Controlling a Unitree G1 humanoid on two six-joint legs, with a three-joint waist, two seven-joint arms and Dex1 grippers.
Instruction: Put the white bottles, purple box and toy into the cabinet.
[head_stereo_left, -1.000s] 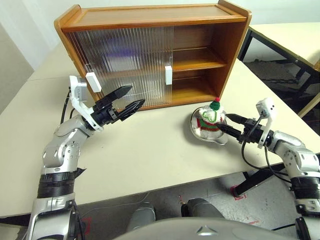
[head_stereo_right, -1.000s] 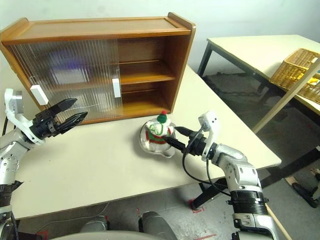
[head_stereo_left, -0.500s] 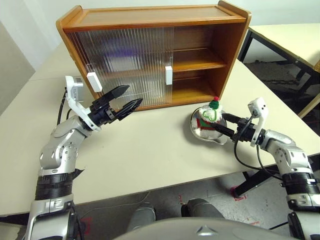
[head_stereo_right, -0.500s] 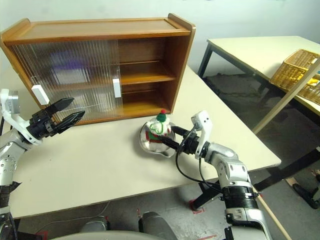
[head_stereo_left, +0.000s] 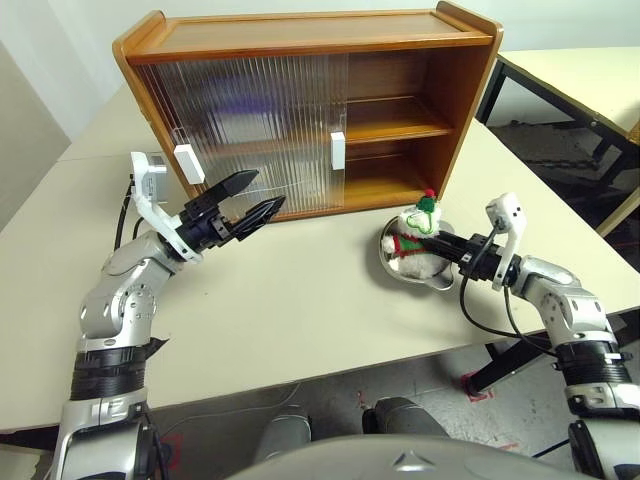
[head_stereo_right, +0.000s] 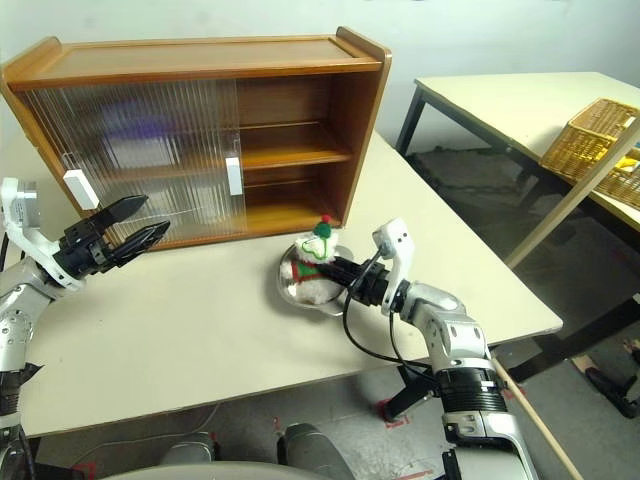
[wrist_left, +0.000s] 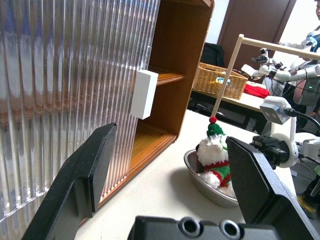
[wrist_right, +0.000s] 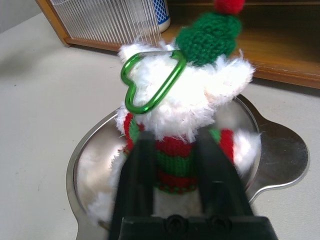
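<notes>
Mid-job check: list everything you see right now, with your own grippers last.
cabinet: one, orange-brown, far side of table, right half open
door handles: two, white, on ribbed doors
white bottle: one partly seen, blue print, inside cabinet by door edge
toy: one, white, red and green, in bowl
bowl: one, steel, before cabinet's open side
table: one, cream
side table: one, cream, at right
basket: one, wicker, on side table
left gripper: jaws open, before doors
right gripper: jaws closed on toy
</notes>
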